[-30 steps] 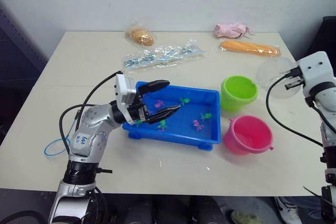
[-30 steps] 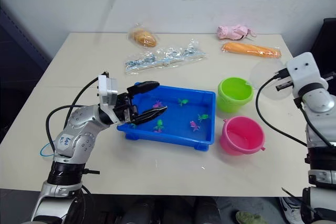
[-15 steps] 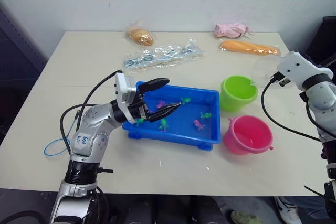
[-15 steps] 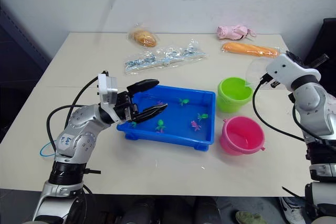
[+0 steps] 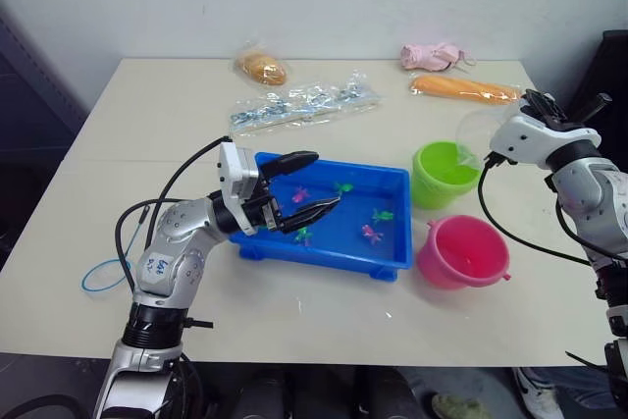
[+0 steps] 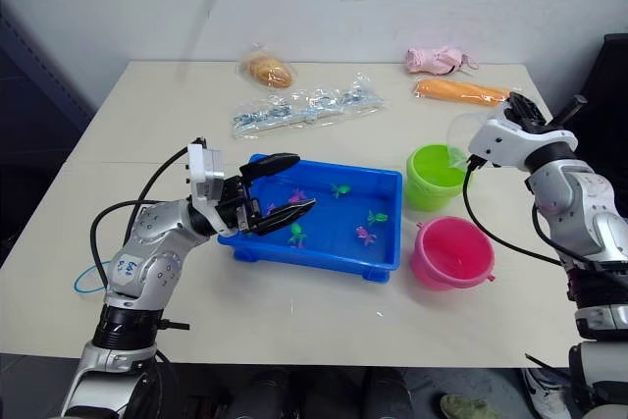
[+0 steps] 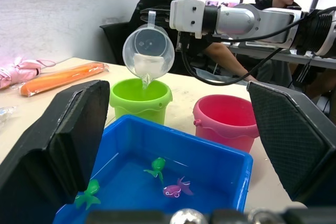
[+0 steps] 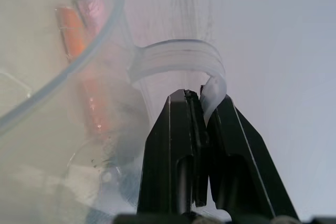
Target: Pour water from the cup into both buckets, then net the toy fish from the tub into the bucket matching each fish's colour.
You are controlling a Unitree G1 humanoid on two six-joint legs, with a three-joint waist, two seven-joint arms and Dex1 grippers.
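The clear transparent plastic measuring cup (image 7: 148, 51) is held by its thin handle, pinched between the clenched jaws of the right gripper (image 8: 202, 109), and is tipped with its spout down directly over the lime green round plastic bucket (image 5: 446, 173). In the left wrist view a thin stream of water is seen falling from the spout into that bucket.

The relation on which the coming move is judged to turn is that of spout to pails: the pink round plastic bucket (image 5: 464, 250) stands just beside the green one, on its near side, so the spout would have to be carried nearward from the green rim to the pink one. The right arm is plainly the nearer to both pails.

The left gripper (image 5: 298, 185) hovers with jaws released and nothing between them, over the left end of the shallow rectangular bright blue plastic tub (image 5: 391, 264), in which the tiny pink and green toy fish (image 5: 371, 234) lie. The tub rests on the pale counter (image 5: 147, 125), left of both buckets.
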